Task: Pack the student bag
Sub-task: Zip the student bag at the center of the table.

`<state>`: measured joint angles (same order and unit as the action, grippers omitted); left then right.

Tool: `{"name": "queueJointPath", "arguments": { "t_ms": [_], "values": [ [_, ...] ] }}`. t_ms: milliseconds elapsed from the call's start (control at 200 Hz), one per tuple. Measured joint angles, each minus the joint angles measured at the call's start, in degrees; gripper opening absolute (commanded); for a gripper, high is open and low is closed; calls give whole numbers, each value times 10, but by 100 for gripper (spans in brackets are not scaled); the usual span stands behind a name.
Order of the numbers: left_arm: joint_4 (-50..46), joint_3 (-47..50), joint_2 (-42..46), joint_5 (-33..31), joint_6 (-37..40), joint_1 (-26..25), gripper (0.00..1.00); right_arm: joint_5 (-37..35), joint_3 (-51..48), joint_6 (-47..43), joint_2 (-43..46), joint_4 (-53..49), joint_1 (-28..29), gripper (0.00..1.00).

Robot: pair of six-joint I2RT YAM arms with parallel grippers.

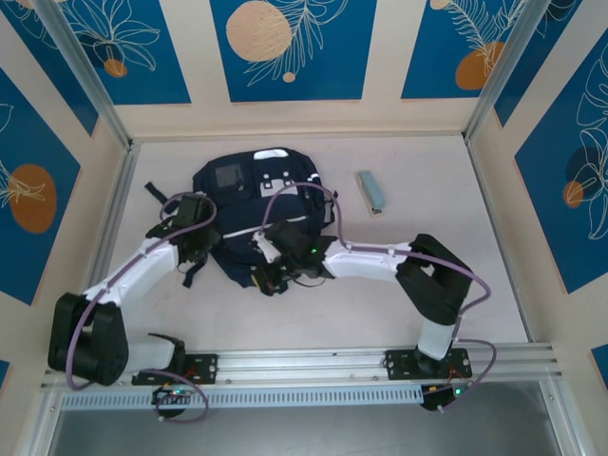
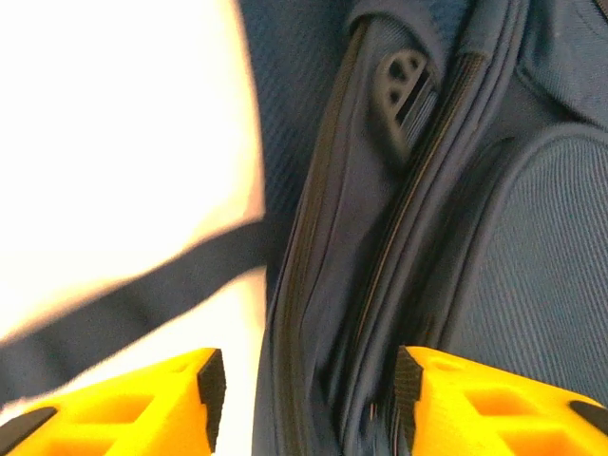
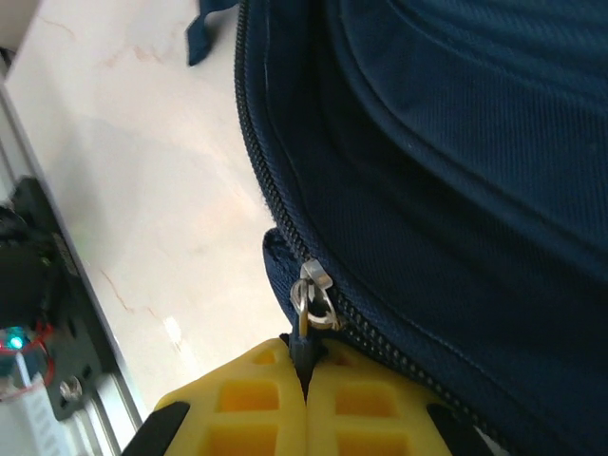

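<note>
Navy student bag (image 1: pixel 242 204) is lying flat in the middle of the tabletop (image 1: pixel 427 190), toward the far edge. The left arm is reaching diagonally from the near-left corner to the bag's left side. The left gripper (image 2: pixel 309 404) is pointing down, its 2 yellow fingers (image 2: pixel 142 404) standing apart, straddling a zipped seam fold. The right arm is bending at the elbow, stretching left to the bag's near edge. The right gripper (image 3: pixel 306 375) is clamping the zipper pull (image 3: pixel 304 342), fingers together. A pale blue case (image 1: pixel 370 191) is lying toward the far-right corner.
</note>
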<state>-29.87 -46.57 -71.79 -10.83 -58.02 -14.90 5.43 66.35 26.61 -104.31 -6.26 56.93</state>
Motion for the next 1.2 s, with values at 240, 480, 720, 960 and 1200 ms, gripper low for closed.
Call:
{"name": "queueJointPath", "arguments": {
  "t_ms": [240, 480, 720, 960, 1200],
  "values": [
    [-32, 18, 107, 45, -19, 5, 59, 21, 79, 13, -68, 11, 6, 0],
    [-18, 65, 122, 106, -54, 5, 59, 21, 84, 15, -68, 7, 8, 0],
    [46, 110, 101, 147, -86, 5, 52, 21, 84, 15, -68, 5, 8, 0],
    [72, 110, 62, 153, -84, 6, 19, 8, 84, 10, -67, -7, 14, 0],
    [75, 110, 54, 151, -64, 6, 10, -75, 17, -16, 5, -39, 18, 0]
  ]
}}
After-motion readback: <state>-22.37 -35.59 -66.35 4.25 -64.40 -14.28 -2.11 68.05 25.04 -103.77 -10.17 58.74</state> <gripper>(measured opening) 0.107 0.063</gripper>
